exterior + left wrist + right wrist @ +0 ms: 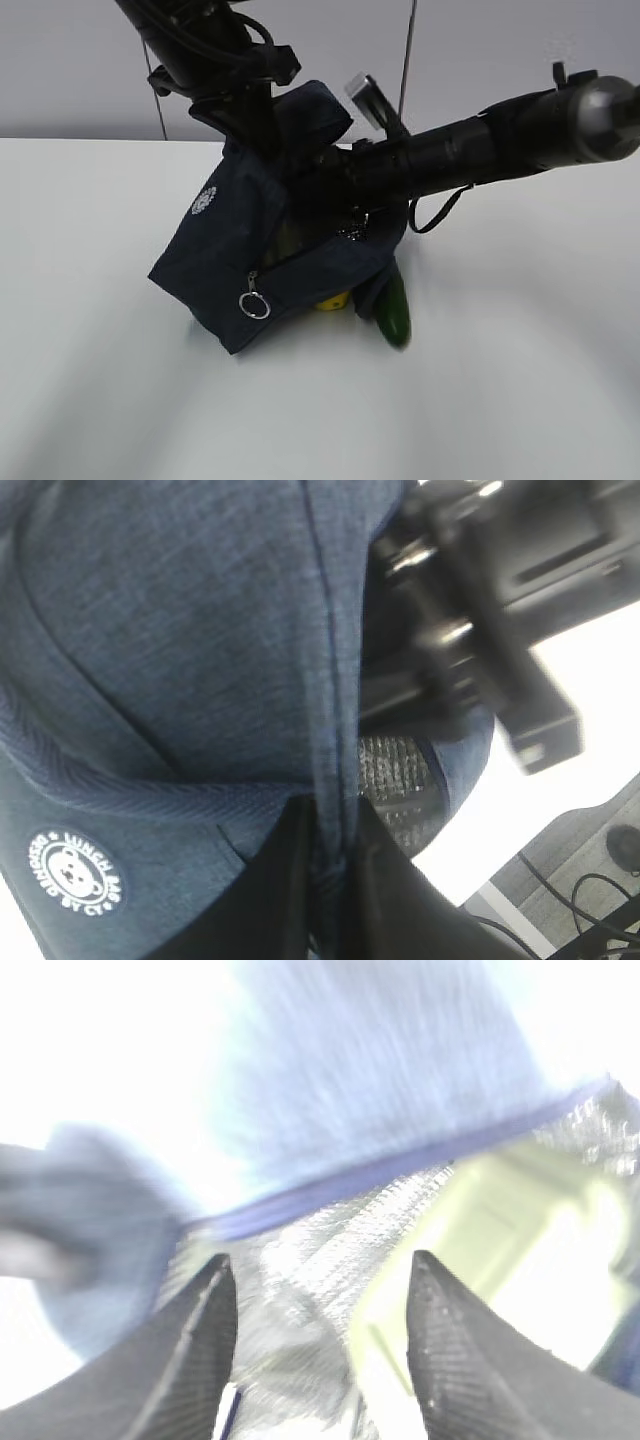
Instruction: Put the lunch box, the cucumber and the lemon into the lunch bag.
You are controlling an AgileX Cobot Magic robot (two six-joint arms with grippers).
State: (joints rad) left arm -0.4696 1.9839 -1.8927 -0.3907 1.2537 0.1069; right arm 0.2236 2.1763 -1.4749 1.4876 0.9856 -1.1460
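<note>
left arm: we see it come down from 11 o'clock in the exterior view, its left gripper (325, 880) at the top of the lunch bag (235, 255).
left claw: its two dark fingers (285, 880) press together on a fold of the bag's navy fabric.
right arm: we see it reach in from 3 o'clock, nearly level, its front end at the bag's mouth.
right claw: the right gripper (315, 1330) has its fingers (195, 1345) spread apart, most likely held apart by something at the bag's mouth.
lunch bag: one, tilted on the white table (520, 390), logo at 10 o'clock on its side, ring pull at 6 o'clock.
lunch box: one; we see a pale green shape (500, 1230) inside the lining, at 3 o'clock from the right claw.
cucumber: one (394, 310), on the table at 4 o'clock from the bag, partly under it.
lemon: one (332, 301), a yellow bit under the bag's lower edge, just beside the cucumber.
</note>
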